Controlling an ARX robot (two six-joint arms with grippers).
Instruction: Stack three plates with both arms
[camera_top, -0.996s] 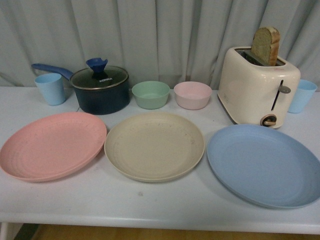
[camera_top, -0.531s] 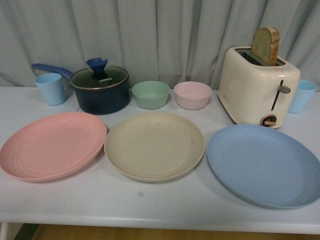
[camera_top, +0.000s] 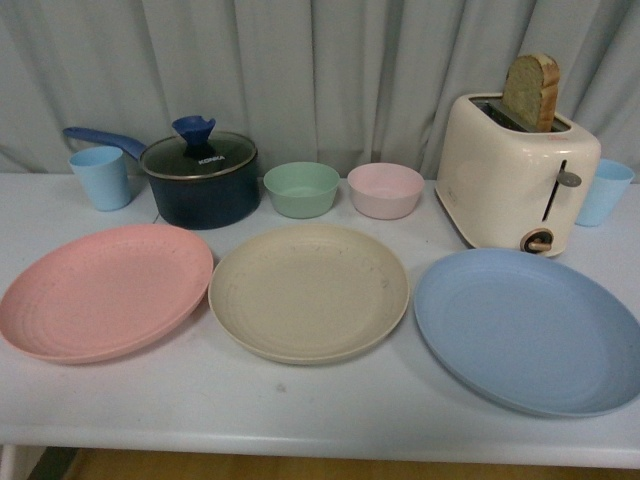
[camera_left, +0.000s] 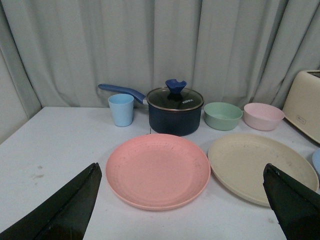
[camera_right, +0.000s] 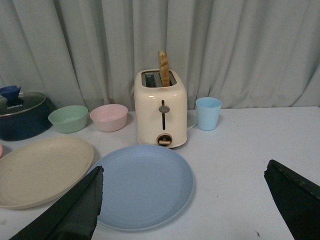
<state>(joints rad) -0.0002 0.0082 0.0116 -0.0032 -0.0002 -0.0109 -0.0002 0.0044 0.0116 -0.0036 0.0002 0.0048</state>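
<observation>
Your three plates lie flat in a row on the table (camera_top: 300, 415), unstacked: pink plate (camera_top: 105, 290) left, beige plate (camera_top: 308, 290) middle, light blue plate (camera_top: 530, 330) right, rims just beside each other. Your left gripper (camera_left: 181, 169) faces the pink plate, fingers spread wide, holding nothing. Your right gripper (camera_right: 185, 167) faces the blue one, equally wide and empty. Behind the plates: lidded pot (camera_top: 200, 180), green bowl (camera_top: 301, 189), pink bowl (camera_top: 385, 190), toaster (camera_top: 515, 170).

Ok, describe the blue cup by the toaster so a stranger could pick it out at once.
Find the cream toaster with a slice of bread sticking up, at the back right of the table. Just right of it, partly hidden by its side, stands a light blue cup. The other blue cup stands far left, next to the dark lidded pot.
</observation>
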